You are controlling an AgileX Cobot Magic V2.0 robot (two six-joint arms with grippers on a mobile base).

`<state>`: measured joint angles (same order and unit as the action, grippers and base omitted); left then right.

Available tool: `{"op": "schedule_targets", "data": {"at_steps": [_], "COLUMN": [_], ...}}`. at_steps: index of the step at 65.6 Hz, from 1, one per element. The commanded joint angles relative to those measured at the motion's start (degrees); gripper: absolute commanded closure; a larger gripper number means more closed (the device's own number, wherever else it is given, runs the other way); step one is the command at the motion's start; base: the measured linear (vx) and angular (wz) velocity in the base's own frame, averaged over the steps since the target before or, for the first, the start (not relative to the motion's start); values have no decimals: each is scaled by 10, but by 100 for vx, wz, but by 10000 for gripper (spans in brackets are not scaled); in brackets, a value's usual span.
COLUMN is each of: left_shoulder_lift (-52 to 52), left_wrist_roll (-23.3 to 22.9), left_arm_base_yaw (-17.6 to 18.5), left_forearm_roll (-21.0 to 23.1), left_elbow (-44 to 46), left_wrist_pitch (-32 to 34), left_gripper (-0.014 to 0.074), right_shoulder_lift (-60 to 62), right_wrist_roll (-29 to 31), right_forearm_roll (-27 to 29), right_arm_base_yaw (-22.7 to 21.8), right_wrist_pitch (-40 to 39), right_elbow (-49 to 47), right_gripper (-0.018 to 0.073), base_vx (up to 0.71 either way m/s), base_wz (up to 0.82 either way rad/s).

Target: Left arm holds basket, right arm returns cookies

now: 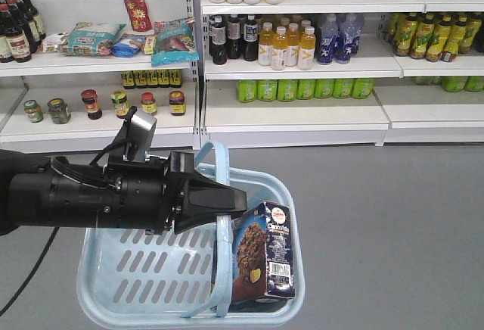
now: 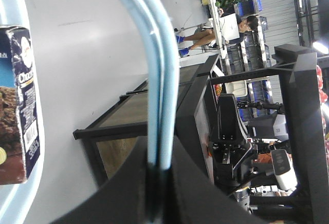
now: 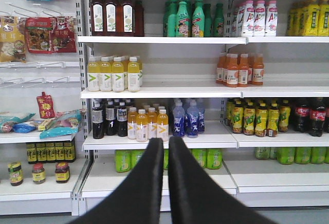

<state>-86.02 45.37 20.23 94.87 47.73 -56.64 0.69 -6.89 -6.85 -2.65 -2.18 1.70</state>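
The light blue basket (image 1: 144,269) hangs above the grey floor, both arched handles (image 1: 224,231) pinched together in my left gripper (image 1: 239,201), which reaches in from the left. In the left wrist view the two handles (image 2: 160,80) run down into the shut jaws of the left gripper (image 2: 158,175). The cookies (image 1: 265,258), a dark navy and brown box, stand upright inside the basket at its right side, and they show at the left edge of the left wrist view (image 2: 18,106). My right gripper (image 3: 166,141) faces the shelves, fingers together with nothing between them, and is out of the front view.
Store shelves (image 1: 295,118) stand behind the basket with drink bottles (image 1: 287,46), green bottles (image 1: 302,89), jars (image 1: 121,103) and snack bags (image 1: 94,38). The shelf board (image 3: 154,144) with orange and blue bottles lies straight ahead of the right gripper. A black frame (image 2: 303,131) stands to the right.
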Motion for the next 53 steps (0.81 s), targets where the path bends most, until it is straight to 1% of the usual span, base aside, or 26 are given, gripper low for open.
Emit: {"op": "schedule_targets", "data": {"at_steps": [1, 53], "left_shoulder_lift": [23, 23], "left_wrist_roll": [4, 4], "left_arm_base_yaw": [2, 2], "left_forearm_roll": [67, 67], "left_elbow": [19, 19], "left_wrist_pitch": [-34, -33], "left_gripper": [599, 599], "right_shoulder_lift": [5, 5], "right_wrist_roll": [4, 4], "right_forearm_roll": [-6, -6], "right_arm_base_yaw": [-1, -1], "right_wrist_pitch": [-43, -43], "right_elbow": [9, 9], "right_gripper": [565, 565], "base_vx": [45, 41], "base_wz": [-2, -4]}}
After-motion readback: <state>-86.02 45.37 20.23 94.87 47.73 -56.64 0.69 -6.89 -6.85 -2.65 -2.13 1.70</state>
